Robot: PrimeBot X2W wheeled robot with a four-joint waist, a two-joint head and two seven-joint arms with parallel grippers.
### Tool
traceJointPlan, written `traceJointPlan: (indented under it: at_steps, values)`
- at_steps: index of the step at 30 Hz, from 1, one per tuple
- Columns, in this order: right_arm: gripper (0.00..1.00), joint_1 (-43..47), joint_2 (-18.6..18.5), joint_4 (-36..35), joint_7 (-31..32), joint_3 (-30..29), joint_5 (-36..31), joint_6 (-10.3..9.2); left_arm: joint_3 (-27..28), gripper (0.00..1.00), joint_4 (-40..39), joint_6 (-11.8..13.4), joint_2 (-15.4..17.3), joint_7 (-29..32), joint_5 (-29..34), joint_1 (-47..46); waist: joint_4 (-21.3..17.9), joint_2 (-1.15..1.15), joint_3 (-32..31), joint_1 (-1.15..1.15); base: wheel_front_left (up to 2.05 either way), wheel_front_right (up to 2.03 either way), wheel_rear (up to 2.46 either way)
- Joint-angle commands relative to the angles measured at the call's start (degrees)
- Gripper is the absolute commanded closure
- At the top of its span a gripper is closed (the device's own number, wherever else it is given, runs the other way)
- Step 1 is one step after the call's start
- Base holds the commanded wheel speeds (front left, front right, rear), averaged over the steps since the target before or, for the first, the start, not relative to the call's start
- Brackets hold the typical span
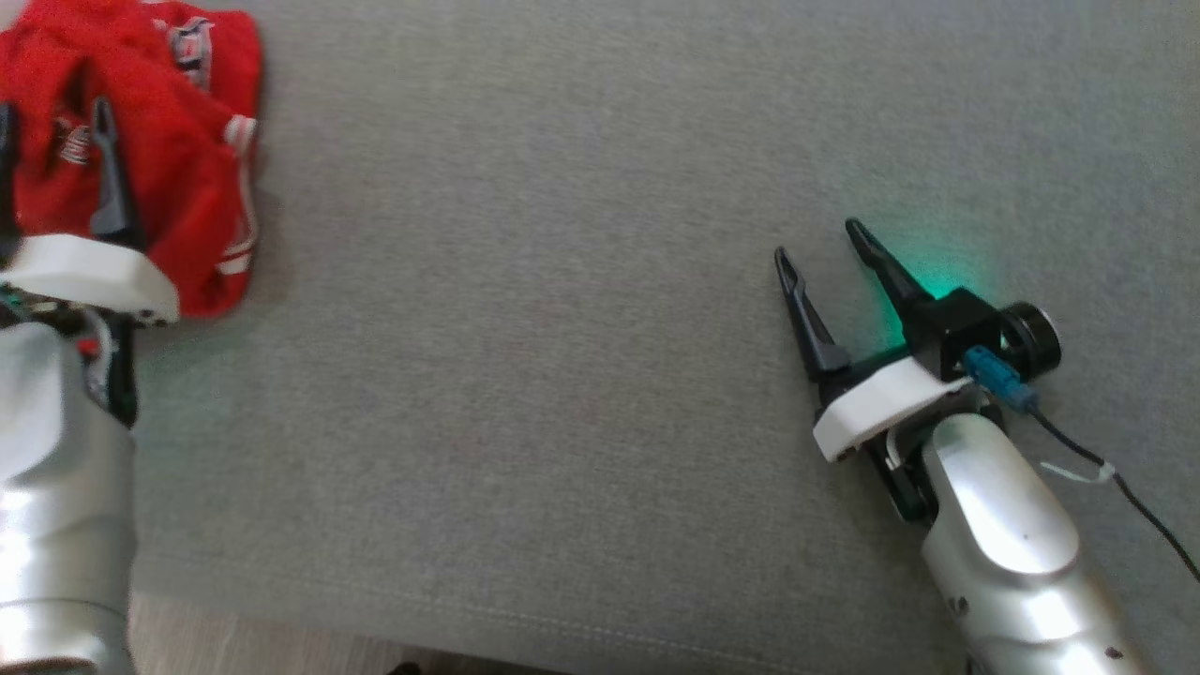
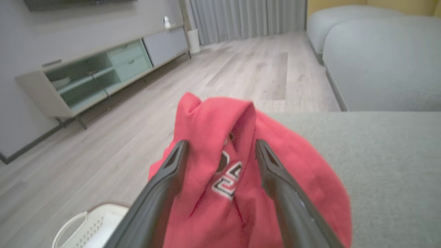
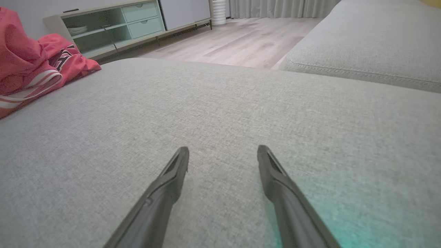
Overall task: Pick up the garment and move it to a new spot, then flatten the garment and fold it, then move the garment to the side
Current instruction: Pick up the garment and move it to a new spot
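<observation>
Fingers [image 2: 165, 179] of the left gripper [image 2: 222, 146] stand spread wide and released, clamped on nothing; the red garment [image 2: 303, 172] bulges up between and just beyond them in the left wrist view, so the coming grasp looks to need a short push forward and a close. In the head view the garment [image 1: 187, 187] lies bunched in the upper left corner on the grey cushion [image 1: 562, 375], and the left gripper [image 1: 56, 159] sits over its lower part. As a crumpled heap it has no sure long axis, though it runs roughly top to bottom of that frame. The right gripper [image 1: 817, 242] is equally spread and empty, at the right middle over bare cushion, well apart from the cloth; the left arm is plainly the nearer. From the right wrist view the garment [image 3: 20, 69] shows at the far upper left, beyond the right gripper [image 3: 224, 150].

Whether the left fingertips touch the cloth I cannot tell; the frame edges cut the heap off at top and left; one left finger is blurred at the edge; the white lettering and stripes are too folded to read. A white basket [image 2: 86, 224] sits on the floor at the lower left.
</observation>
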Motion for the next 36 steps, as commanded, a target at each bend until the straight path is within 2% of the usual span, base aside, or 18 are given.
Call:
traceJointPlan:
  at_steps: [1, 7, 8, 9, 10, 15, 21, 29, 33, 36]
  values:
    - [0.00, -0.8, -0.2, -0.9, -0.3, 0.7, -0.2, 0.23, 1.8, 0.00, 2.8, 0.0, 5.0, 1.5, -0.7, -2.8, -2.2, 0.00, 2.0, -0.01, 0.00, 0.00, 0.00]
    - [0.00, -1.6, 0.0, -1.5, -0.3, 0.6, 0.2, 0.23, 2.2, 0.00, 11.5, 2.9, 5.9, 3.3, -1.1, -4.5, -4.8, 0.00, 3.2, -0.01, 0.00, 0.00, 0.00]
    - [0.00, -1.6, 0.0, -1.5, -0.3, 0.4, 0.2, 0.23, 2.1, 0.22, 12.5, 3.2, 5.9, 3.1, -0.9, -4.7, -5.0, 0.00, 3.2, -0.01, 0.00, 0.00, 0.00]
    - [0.00, -1.6, 0.0, -1.5, -0.3, 0.4, 0.2, 0.23, 2.1, 0.22, 12.5, 3.2, 5.9, 3.1, -0.9, -4.7, -5.0, 0.00, 3.2, -0.01, 0.00, 0.00, 0.00]
    - [0.00, -1.5, 0.0, -1.6, -0.3, 0.1, 0.2, 0.23, 2.3, 1.00, 13.4, 3.7, 5.9, 2.8, -1.1, -4.9, -5.2, 0.00, 3.1, -0.01, 0.00, 0.00, 0.00]
    - [0.00, -1.1, 0.3, -2.1, -0.3, -0.5, 0.3, 0.23, 1.8, 1.00, 13.6, 4.8, 6.7, -0.1, -0.8, -7.1, -6.3, 0.00, 1.4, -0.01, 0.00, 0.00, 0.00]
    - [0.00, 0.3, 1.2, -3.0, -0.3, -1.2, 1.0, 0.23, -0.9, 1.00, 7.1, 2.6, 5.2, -1.5, -0.2, -11.3, -8.1, 0.00, -2.0, -0.01, 0.00, 0.00, 0.00]
    - [0.00, 1.3, 1.9, -3.3, -0.3, -0.5, 2.4, 0.23, -7.6, 1.00, -4.4, 0.4, -2.8, -1.6, -0.1, -12.8, -14.6, 0.00, -5.9, -0.01, 0.00, 0.00, 0.00]
    - [0.00, 1.6, 1.9, -3.8, -0.3, 0.7, 4.6, 0.23, -11.9, 1.00, -7.2, -0.1, -8.0, -1.6, -1.5, -11.1, -18.8, 0.00, -7.2, -0.01, 0.00, 0.00, 0.00]
    - [0.00, 1.8, 1.9, -4.1, -0.3, 1.3, 5.6, 0.23, -15.4, 1.00, -8.5, -0.3, -10.6, -1.6, -3.2, -9.5, -21.8, 0.00, -7.6, -0.01, 0.00, 0.00, 0.00]
